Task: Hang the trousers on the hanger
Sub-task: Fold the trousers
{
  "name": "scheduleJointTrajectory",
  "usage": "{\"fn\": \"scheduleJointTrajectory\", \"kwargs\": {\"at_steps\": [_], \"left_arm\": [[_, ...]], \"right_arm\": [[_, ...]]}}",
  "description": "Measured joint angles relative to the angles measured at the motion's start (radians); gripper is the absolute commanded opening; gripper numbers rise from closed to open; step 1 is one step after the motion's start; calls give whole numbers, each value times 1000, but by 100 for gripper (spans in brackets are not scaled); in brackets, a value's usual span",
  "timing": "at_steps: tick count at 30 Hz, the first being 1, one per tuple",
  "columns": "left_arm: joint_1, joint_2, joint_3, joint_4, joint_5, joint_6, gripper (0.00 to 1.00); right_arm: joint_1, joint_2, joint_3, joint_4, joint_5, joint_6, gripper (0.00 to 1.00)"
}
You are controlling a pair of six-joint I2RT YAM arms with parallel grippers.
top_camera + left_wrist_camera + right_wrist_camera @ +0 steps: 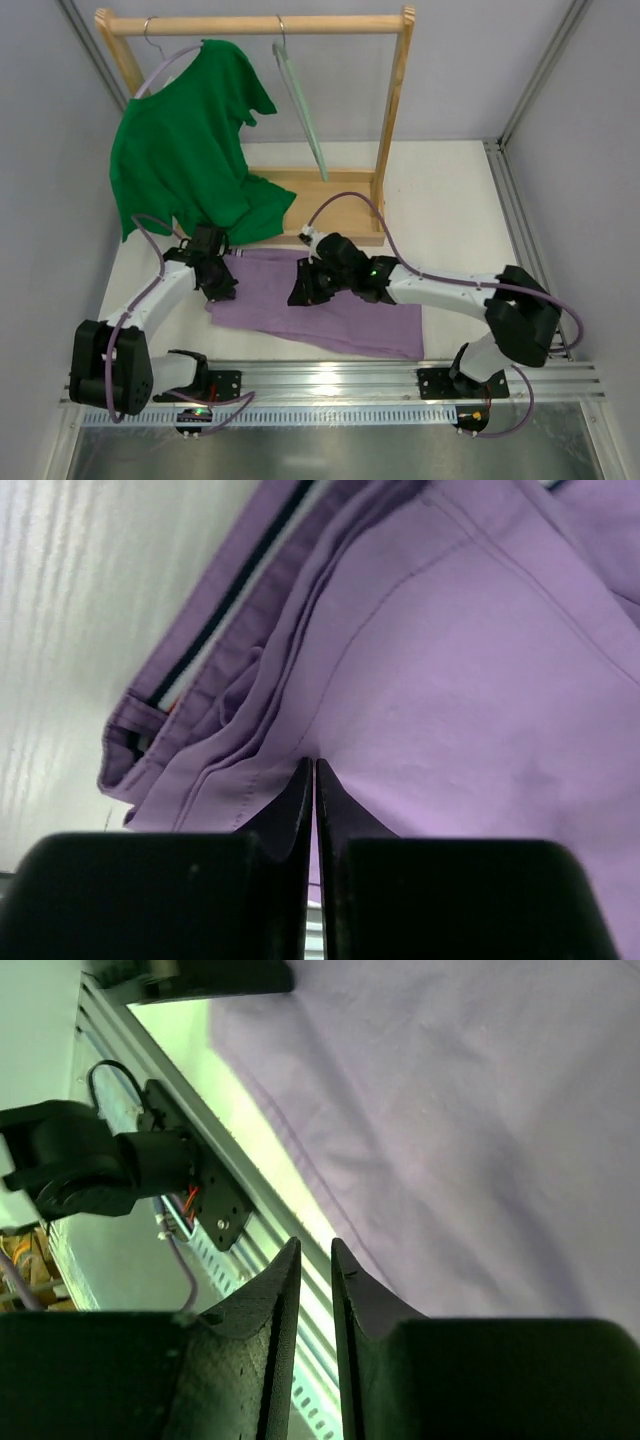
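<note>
I'm looking down on a white surface [450, 220] boxed in by pale walls, with a wooden rack [395, 120] standing at its far side. The trousers [330, 310] lie spread on the near half of the surface, just in front of the rack's base, with their striped waistband [215, 610] toward the left arm. The left jaws are down on the cloth close to that waistband, pressed fully together with their tips against a fold. I cannot tell whether any fabric is caught between them. The right jaws are above the middle of the trousers with only a thin slit between them, and I cannot tell whether they hold cloth. The hanger [303, 110] hangs from the rack's rail, well apart from the trousers. A green T-shirt [180, 150] hangs beside it at the rail's left end.
</note>
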Motion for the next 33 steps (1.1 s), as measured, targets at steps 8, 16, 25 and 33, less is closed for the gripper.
{"fn": "scheduleJointTrajectory", "kwargs": {"at_steps": [8,16,25,33], "left_arm": [[0,100,-32,98,-140,-46,0],[0,18,52,77,-194,-44,0],[15,96,24,130,-160,-100,0],[101,185,19,144,-132,-163,0]], "right_arm": [[-1,-257,-227,-58,172,27,21],[-184,-303,-312,-228,378,131,21],[-394,-288,-346,-354,513,210,18],[-413,-137,-325,-114,423,-6,21]]}}
